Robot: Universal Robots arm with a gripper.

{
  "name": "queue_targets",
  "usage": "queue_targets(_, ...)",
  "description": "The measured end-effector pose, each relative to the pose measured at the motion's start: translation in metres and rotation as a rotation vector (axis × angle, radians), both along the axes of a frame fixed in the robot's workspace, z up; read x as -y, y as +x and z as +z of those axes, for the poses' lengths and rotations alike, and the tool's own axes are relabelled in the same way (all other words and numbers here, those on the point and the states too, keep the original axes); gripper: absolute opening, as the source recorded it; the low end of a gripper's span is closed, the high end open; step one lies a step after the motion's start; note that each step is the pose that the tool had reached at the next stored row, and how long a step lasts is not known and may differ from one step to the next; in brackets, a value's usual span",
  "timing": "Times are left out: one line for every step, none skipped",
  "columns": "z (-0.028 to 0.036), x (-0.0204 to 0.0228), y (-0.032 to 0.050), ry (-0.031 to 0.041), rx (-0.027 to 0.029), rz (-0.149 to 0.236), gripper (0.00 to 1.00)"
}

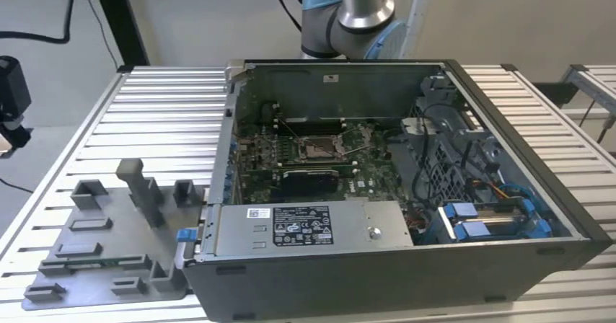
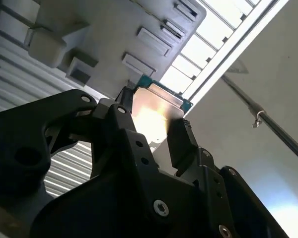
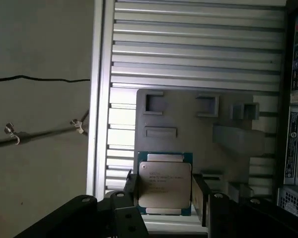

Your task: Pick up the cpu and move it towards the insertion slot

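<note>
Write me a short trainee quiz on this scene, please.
1. True or false: the end effector grips the cpu by two opposite edges.
2. Fill in: in the exterior view, the tray lies on that view's ____ of the case.
3. Where is the slot? A on the tray; B on the green board inside the case; C in the end effector.

Key: 1 true; 2 left; 3 B.
</note>
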State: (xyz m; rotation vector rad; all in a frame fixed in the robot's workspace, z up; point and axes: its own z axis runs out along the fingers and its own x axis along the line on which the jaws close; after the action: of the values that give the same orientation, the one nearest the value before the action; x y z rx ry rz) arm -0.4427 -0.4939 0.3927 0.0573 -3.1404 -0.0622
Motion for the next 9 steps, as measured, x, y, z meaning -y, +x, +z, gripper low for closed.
queue_targets(0.0041,0.0000,0.0000,0.0001,0.0000,0.000,0.00)
queue_targets(0.0081,0.0000,0.0000,0.0001,-0.0002,0.000,0.00)
queue_targets(0.0123,0.0000,0.0000,0.0004,0.0000,0.000,0.00)
queue_targets(0.0161,0.0000,0.0000,0.0007,0.0000,0.000,0.00)
queue_targets(0.0200,0.0000,0.0000,0.0007,-0.0002,0.000,0.00)
queue_targets(0.0235,0.0000,0.0000,0.0007,-0.0002,0.000,0.00)
queue_targets(0.0272,0.0000,0.0000,0.0007,-0.0003,0.000,0.00)
queue_targets(0.0309,0.0000,0.0000,0.0007,-0.0002,0.000,0.00)
queue_targets(0.0347,0.0000,0.0000,0.0006,-0.0003,0.000,0.00)
